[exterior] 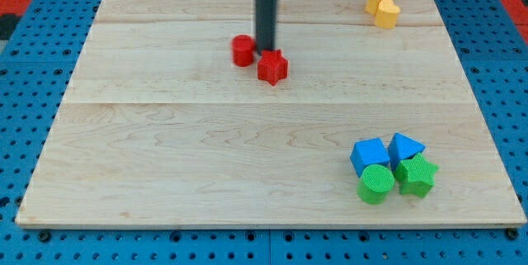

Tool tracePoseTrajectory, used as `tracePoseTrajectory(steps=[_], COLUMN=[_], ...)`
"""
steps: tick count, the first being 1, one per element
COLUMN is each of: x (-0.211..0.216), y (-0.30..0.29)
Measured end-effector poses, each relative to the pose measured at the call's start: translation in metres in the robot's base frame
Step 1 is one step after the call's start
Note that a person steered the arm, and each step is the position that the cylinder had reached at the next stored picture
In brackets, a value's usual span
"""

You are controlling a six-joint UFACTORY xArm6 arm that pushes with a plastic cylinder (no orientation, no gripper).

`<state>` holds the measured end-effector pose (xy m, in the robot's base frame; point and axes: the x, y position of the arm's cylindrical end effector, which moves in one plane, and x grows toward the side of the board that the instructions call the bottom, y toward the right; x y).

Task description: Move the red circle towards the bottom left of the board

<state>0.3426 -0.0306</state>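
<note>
The red circle [242, 51] is a short red cylinder lying on the wooden board [206, 158] in its upper middle. A red star-shaped block [272, 67] lies just to its lower right, close beside it. My tip [266, 49] comes down from the view's top and stands between the two red blocks, just right of the red circle and just above the red star. I cannot tell whether it touches either one.
A yellow block [382, 6] lies near the board's top right corner. At the bottom right, a blue cube [369, 156], a blue triangular block [405, 147], a green circle [376, 184] and a green star [416, 174] sit clustered together.
</note>
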Motion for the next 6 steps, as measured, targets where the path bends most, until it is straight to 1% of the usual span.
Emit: tracePoseTrajectory(steps=[1, 2, 3, 4, 5, 6], x=[-0.026, -0.033, 0.014, 0.046, 0.028, 0.056], y=[-0.013, -0.048, -0.068, -0.068, -0.062, -0.042])
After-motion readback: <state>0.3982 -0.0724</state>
